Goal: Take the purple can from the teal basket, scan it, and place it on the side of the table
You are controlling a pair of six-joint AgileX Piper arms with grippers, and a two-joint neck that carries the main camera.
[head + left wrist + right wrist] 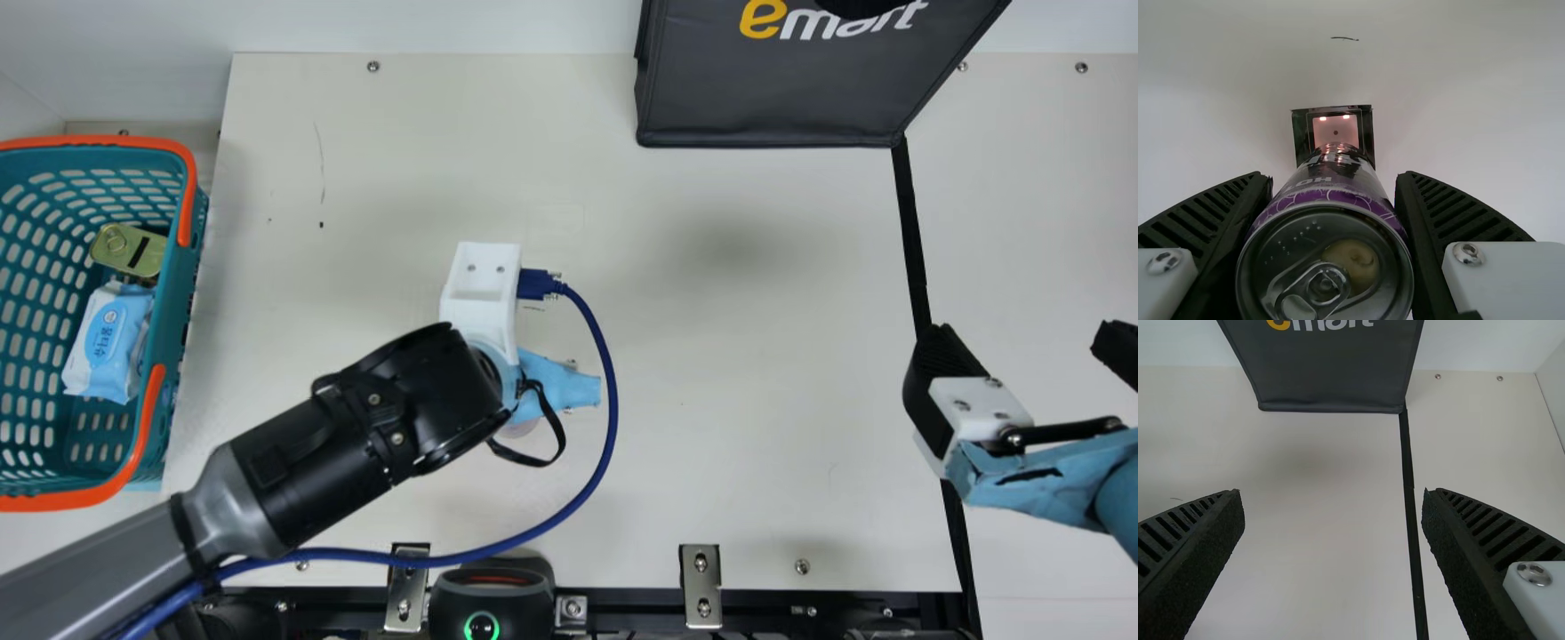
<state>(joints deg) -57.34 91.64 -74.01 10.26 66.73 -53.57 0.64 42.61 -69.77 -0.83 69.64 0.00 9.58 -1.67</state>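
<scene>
Left gripper (558,384): main view, over the pale table (729,373).
Right gripper (1022,345): fingers wide apart, holding nothing.
Purple can (1331,233): left wrist view, glossy cylinder, silver ring-pull lid, pinched between the left gripper's ribbed fingers.
Bag (1331,373): right wrist view, smooth, dark.

purple can (1328,199) | ring-pull lid facing wrist camera | in left pincer (538,382) | teal basket (180,293) | upright, main view's left
</scene>
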